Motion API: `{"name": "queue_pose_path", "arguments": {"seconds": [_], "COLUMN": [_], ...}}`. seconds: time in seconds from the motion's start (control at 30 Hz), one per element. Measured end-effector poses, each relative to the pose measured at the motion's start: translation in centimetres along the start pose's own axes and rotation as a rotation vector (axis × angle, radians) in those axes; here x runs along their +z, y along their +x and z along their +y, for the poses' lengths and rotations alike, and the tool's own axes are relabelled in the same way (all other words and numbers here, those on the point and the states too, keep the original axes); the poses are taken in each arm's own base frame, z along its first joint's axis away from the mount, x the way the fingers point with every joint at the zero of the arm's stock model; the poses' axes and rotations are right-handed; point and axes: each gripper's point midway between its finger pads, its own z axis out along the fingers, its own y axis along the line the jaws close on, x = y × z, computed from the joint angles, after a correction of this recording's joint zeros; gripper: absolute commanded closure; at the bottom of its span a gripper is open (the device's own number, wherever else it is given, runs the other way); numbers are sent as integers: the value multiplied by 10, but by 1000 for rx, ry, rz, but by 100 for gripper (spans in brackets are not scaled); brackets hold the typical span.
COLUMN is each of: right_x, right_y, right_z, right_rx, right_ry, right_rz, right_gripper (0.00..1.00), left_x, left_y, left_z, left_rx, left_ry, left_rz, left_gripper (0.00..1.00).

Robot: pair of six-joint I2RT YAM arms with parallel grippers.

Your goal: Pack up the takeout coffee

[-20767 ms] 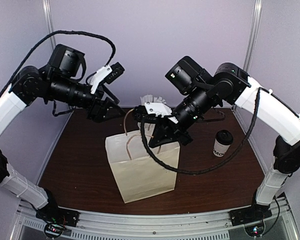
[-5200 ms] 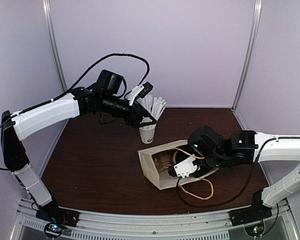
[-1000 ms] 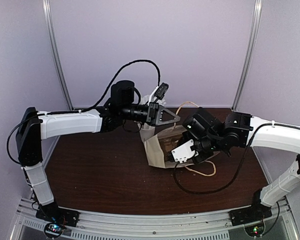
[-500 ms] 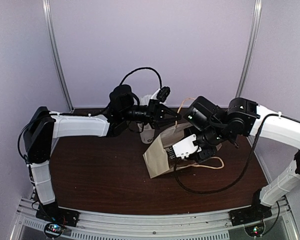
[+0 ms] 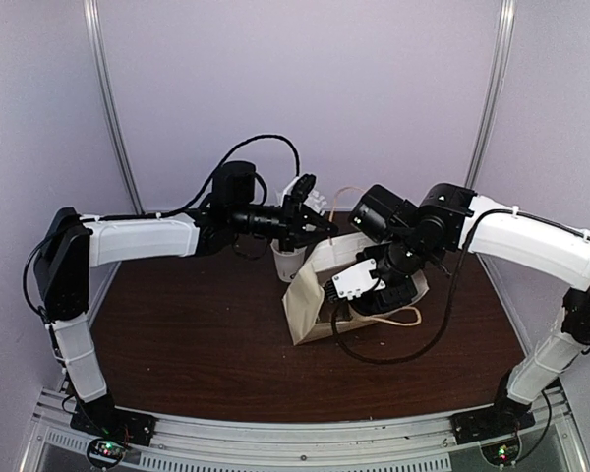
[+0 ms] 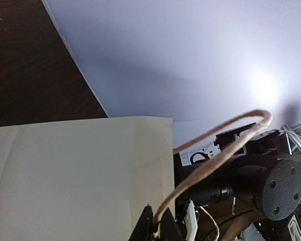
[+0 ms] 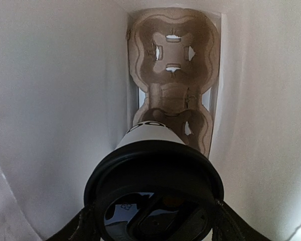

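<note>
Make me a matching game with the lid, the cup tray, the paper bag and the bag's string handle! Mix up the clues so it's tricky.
Things:
1. lid
2. cup tray
3. paper bag
4. bag handle

Clues:
A. pinched in the left gripper
B. black, on the coffee cup
C. brown, deep inside the bag
D. white, with the tray and cup inside

Pairs: 1-B, 2-C, 3-D, 4-A

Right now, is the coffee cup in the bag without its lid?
No, the black lid sits on the white cup inside the bag.
</note>
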Motion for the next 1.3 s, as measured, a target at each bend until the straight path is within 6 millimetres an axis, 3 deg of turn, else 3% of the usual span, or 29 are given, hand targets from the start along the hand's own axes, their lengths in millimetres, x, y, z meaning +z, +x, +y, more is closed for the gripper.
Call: {"name": "queue_pose_path", "arguments": {"seconds": [0.2, 0.37, 1.0, 1.3], "right_x": [15, 25, 54, 70], "right_y": [4, 9, 28, 33], "right_z": [-7, -27, -49, -48], "right_rx": [34, 101, 289, 331], "right_ry": [-45, -71, -121, -138], "right_rz": [-5, -35, -100, -100], "right_gripper": [46, 46, 47, 46], "left_x": [-9, -16, -27, -28], "left_y": [-16, -26, -29, -23], "left_z": [15, 19, 43, 60], "left_rx": [58, 126, 217, 195], "left_ry": [-140, -237, -406, -452], "left_rz": [-17, -27, -11, 17], "left_gripper": [68, 61, 61, 62]}}
